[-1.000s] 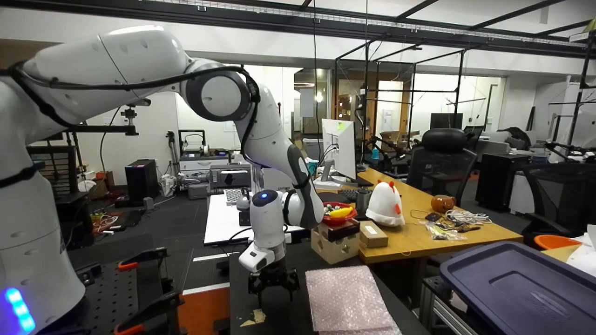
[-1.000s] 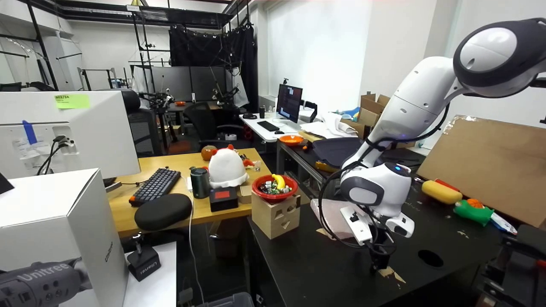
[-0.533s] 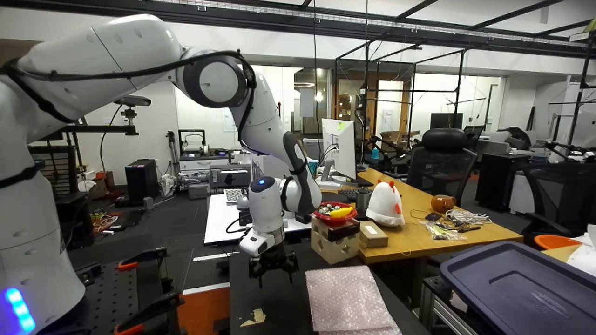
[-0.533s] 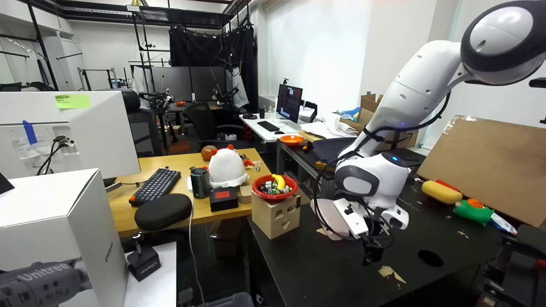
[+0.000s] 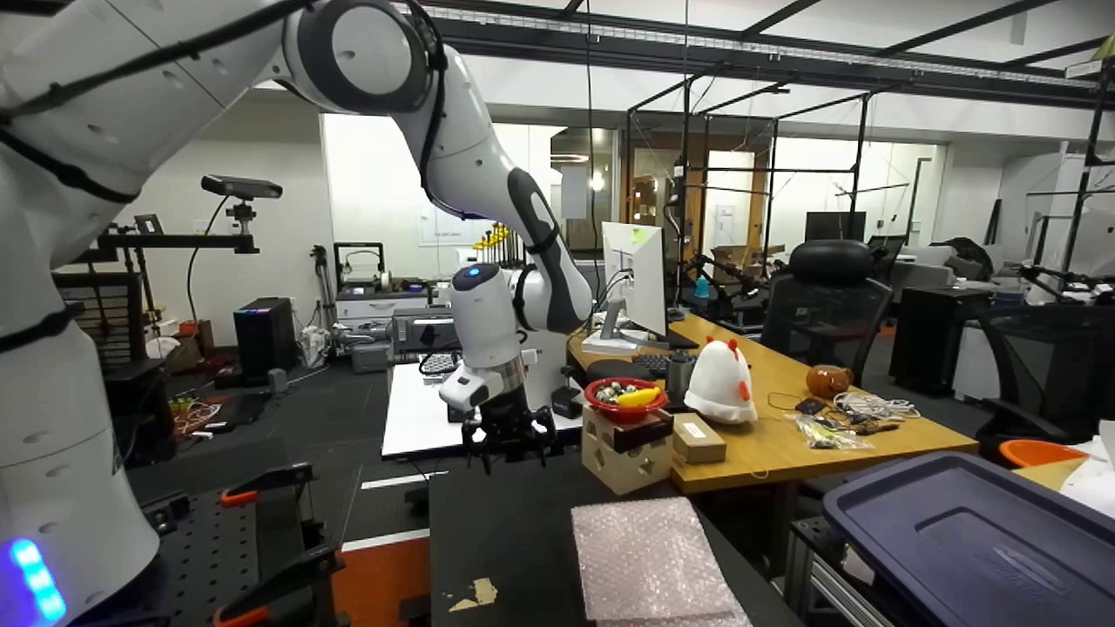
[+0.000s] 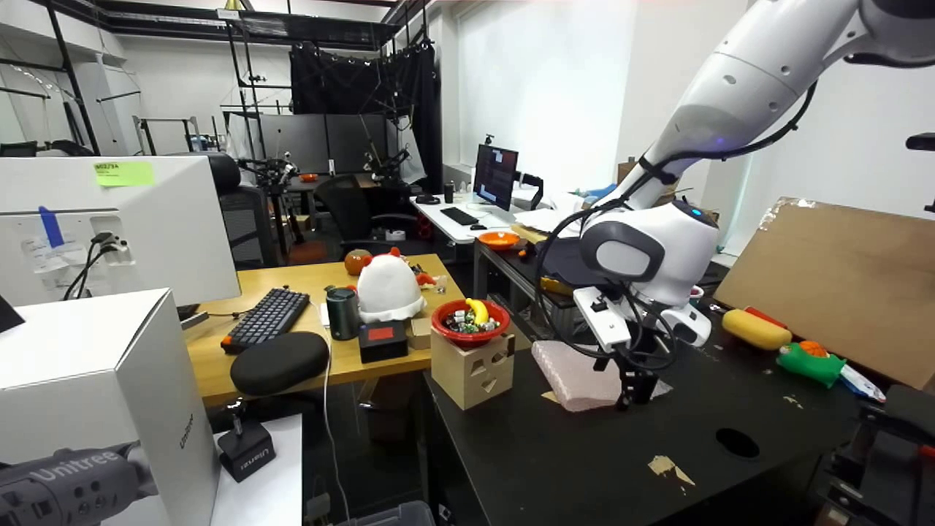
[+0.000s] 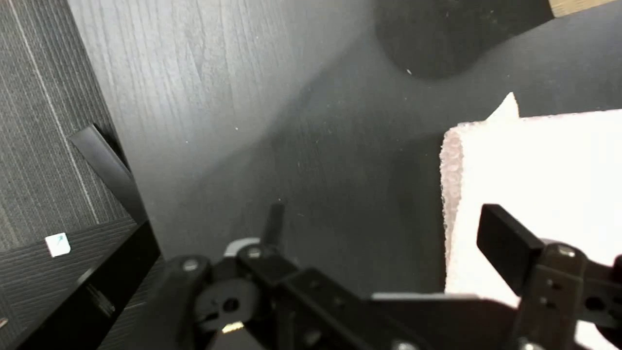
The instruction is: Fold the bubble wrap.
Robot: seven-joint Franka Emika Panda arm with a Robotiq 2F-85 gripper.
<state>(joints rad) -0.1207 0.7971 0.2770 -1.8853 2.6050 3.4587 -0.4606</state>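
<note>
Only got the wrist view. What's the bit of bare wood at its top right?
Observer: Likely the wooden box with shaped cutouts; an exterior view shows a red bowl sitting on it.
Engineer: In my frame a finger overlaps the bubble wrap. Touching?
Observer: No. In an exterior view the hand hangs above the black table, apart from the bubble wrap.
Engineer: Bubble wrap leaves my frame at right. What's beyond?
Observer: A dark blue plastic lid, past the table's edge.
</note>
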